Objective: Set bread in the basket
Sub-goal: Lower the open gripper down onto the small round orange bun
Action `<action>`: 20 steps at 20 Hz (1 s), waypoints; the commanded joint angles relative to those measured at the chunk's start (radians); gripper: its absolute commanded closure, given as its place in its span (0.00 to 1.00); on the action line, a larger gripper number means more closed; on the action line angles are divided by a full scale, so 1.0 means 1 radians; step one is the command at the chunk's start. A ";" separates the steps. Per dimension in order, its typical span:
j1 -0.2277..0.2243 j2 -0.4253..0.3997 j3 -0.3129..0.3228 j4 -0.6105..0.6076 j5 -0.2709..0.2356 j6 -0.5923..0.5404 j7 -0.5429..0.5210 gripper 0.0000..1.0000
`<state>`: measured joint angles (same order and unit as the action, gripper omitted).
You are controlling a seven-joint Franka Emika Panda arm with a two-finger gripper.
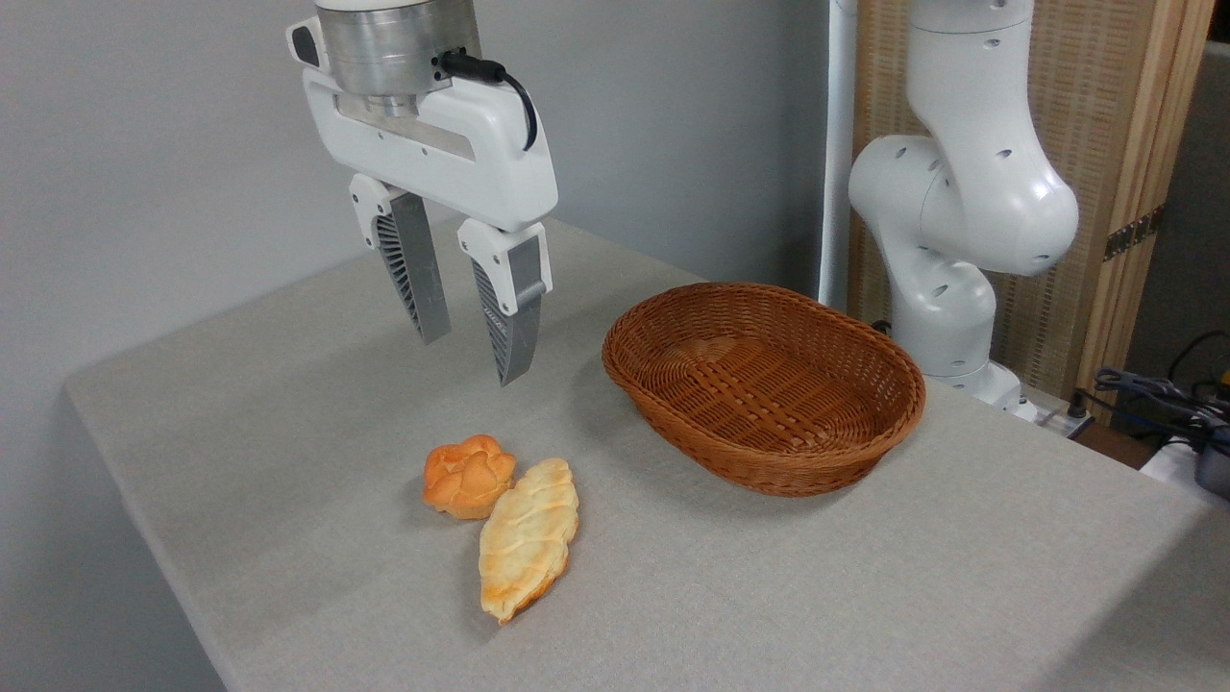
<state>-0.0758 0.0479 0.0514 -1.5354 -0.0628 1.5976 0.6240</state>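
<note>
Approach step, nothing picked up yet: gripper (473, 358) hangs above the table w/ jaws apart, empty. Bread (469, 475) sits below on the cloth, touching the paler braided loaf (528, 549). Next: drop straight over the bun w/o catching the loaf, close, carry right to the empty basket (766, 384).

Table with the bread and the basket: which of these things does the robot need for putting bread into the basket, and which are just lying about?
Needed:
- orange bun
- wicker basket, with nothing in it
- gripper, open, in the air above the table

Just there:
- pale braided loaf, touching the bun
- cables at the right edge
</note>
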 commanded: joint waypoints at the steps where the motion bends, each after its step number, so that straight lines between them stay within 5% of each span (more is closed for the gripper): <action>1: -0.004 -0.002 0.011 0.003 -0.021 -0.007 0.003 0.00; 10: -0.004 0.000 0.008 -0.020 -0.023 0.008 0.005 0.00; 13: -0.008 -0.058 -0.004 -0.159 -0.028 0.132 0.003 0.00; 16: -0.027 -0.088 -0.012 -0.270 -0.095 0.228 0.003 0.00; 20: -0.033 -0.056 -0.114 -0.371 -0.112 0.355 0.002 0.00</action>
<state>-0.1005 -0.0048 0.0072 -1.8045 -0.1567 1.8470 0.6251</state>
